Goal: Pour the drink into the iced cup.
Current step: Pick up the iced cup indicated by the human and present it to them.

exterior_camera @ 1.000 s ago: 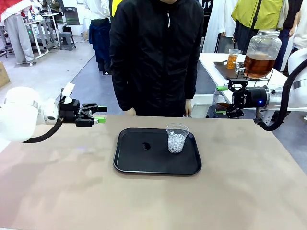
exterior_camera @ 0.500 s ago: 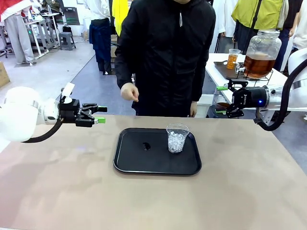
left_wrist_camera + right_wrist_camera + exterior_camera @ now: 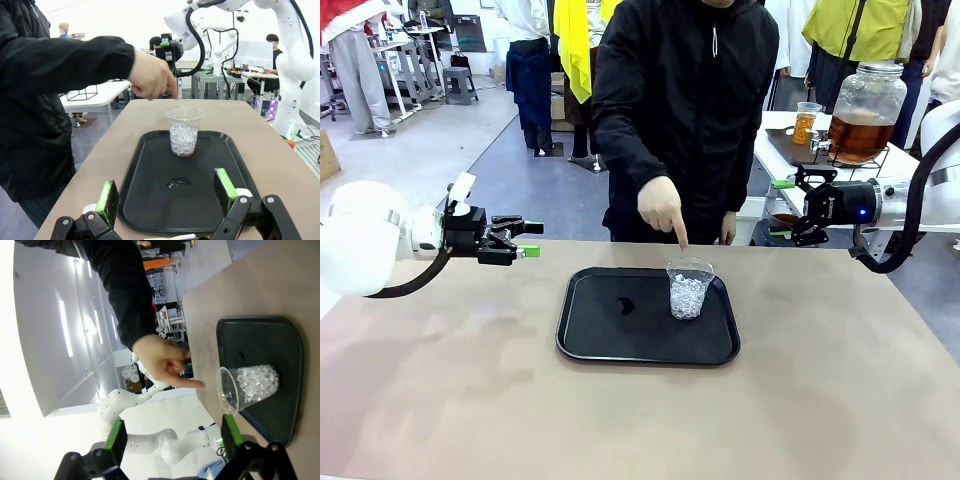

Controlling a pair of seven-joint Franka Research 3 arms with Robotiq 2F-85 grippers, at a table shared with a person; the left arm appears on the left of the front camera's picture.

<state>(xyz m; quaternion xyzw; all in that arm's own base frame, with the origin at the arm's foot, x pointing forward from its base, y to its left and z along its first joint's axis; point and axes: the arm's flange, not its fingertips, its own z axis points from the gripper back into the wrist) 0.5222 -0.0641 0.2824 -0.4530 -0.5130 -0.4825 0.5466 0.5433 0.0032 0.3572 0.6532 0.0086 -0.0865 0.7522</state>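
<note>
Front-on: iced cup (image 3: 690, 288), clear, part-filled with ice, upright on black tray (image 3: 600, 340), mid desk (image 3: 820, 400), between both arms, person's hand (image 3: 662, 208) pointing at it; drink (image 3: 858, 138) in tapped jar (image 3: 868, 95) behind right fingers (image 3: 782, 184), so right arm nearer. Left wrist: cup dead ahead, left fingers (image 3: 107, 196) spread, empty. Right wrist: cup ahead, seemingly nearer one finger; right fingers spread.

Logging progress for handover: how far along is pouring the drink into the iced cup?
Done: the ice-filled clear cup stands on the black tray. In hand: the person's hand points at the cup's rim; the left gripper and right gripper hang open and empty. Left: all the pouring; the drink is in the glass dispenser jar, and the cup holds only ice.
</note>
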